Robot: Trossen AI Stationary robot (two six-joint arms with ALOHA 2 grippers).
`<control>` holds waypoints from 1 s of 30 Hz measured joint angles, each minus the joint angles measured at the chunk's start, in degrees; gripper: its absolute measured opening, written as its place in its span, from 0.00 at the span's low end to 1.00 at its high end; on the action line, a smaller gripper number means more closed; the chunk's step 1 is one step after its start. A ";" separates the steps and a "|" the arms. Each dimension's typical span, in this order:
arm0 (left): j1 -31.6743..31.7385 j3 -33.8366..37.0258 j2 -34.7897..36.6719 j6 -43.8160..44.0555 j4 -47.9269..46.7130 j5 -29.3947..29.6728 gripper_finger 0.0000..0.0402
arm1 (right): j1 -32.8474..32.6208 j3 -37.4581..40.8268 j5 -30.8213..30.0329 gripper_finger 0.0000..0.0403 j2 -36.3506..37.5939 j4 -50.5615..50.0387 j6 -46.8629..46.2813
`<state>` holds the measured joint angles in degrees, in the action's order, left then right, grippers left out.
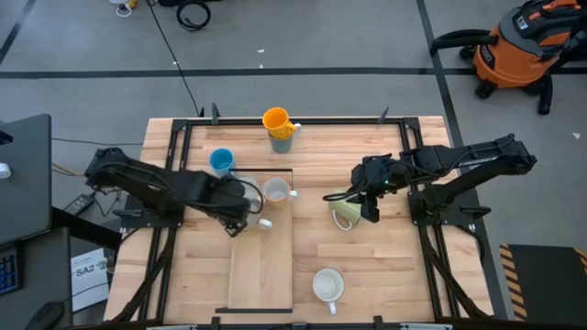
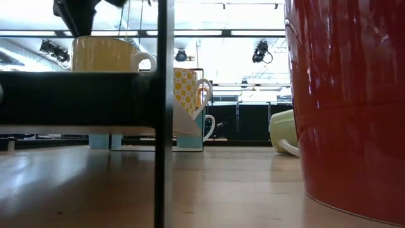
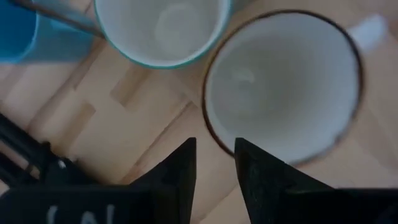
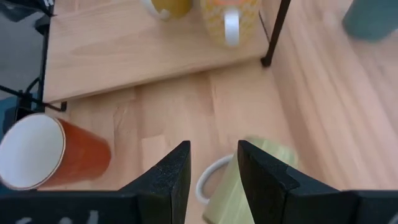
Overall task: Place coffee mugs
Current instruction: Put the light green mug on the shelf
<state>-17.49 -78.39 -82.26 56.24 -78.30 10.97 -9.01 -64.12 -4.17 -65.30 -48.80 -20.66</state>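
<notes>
My left gripper [image 3: 214, 155] [image 1: 248, 215] hangs over a cream mug with a dark rim [image 3: 283, 87] [image 2: 104, 54] that stands on the raised wooden shelf. The fingers are slightly open and straddle the rim, one over the inside and one outside, with gaps showing on both sides. A teal-rimmed white mug [image 3: 161, 31] and a bright blue mug [image 1: 221, 161] stand just beyond. My right gripper [image 4: 213, 155] [image 1: 350, 203], slightly open, is right above the pale green mug [image 1: 346, 214] [image 2: 283, 130], which lies tilted with its handle low. My right gripper comes slanting down from the table's right over the pale green mug's handle [image 4: 208, 179], which shows in the gap between the fingers. The mug's body [image 4: 273, 155] lies under them, tilted. I cannot tell whether the fingers touch it.
A yellow-patterned mug [image 1: 275, 191] [image 2: 185, 88] stands on the shelf [image 1: 261, 275]. An orange mug sits on a greyish one [image 1: 280, 128] at the table's far edge. An orange-red mug with a white inside [image 1: 327, 285] [image 2: 348, 101] stands near the near edge. Black shelf posts [image 4: 273, 31] rise nearby.
</notes>
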 joint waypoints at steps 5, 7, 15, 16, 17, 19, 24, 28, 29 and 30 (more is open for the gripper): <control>-6.64 0.00 2.10 -1.91 0.26 6.90 0.29 | -2.94 0.01 -1.68 0.34 0.00 -4.24 -7.14; -9.87 0.00 2.27 -1.36 0.33 9.39 0.29 | -4.85 0.02 -3.31 0.34 0.00 -5.56 -10.46; -19.60 0.07 1.97 3.63 3.74 16.14 0.29 | -14.30 2.21 -10.60 0.34 0.09 -6.96 -23.96; -20.24 0.07 1.99 4.05 4.21 16.86 0.29 | -15.43 3.45 -11.21 0.34 0.15 -6.92 -25.83; -20.88 0.09 1.99 4.53 4.61 17.43 0.29 | -16.43 4.80 -11.32 0.34 0.17 -6.89 -27.94; -21.71 0.09 1.97 4.95 4.61 17.83 0.29 | -18.20 7.82 -11.32 0.34 0.17 -6.55 -33.07; -21.87 0.13 1.99 5.04 4.62 17.97 0.29 | -21.60 14.20 -11.33 0.34 0.17 -5.99 -45.45; -21.32 0.13 1.99 4.93 4.62 17.96 0.29 | -22.65 17.53 -11.96 0.34 0.17 -2.37 -48.80; -21.17 0.13 1.99 4.91 4.61 17.96 0.29 | -22.69 18.25 -12.22 0.34 0.17 -1.24 -48.81; -21.01 0.13 1.99 4.80 4.61 17.96 0.29 | -22.68 18.84 -12.31 0.34 0.17 0.17 -48.81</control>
<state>-38.50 -78.26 -80.27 61.04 -73.69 28.93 -31.69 -45.28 -16.48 -65.12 -48.63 -69.47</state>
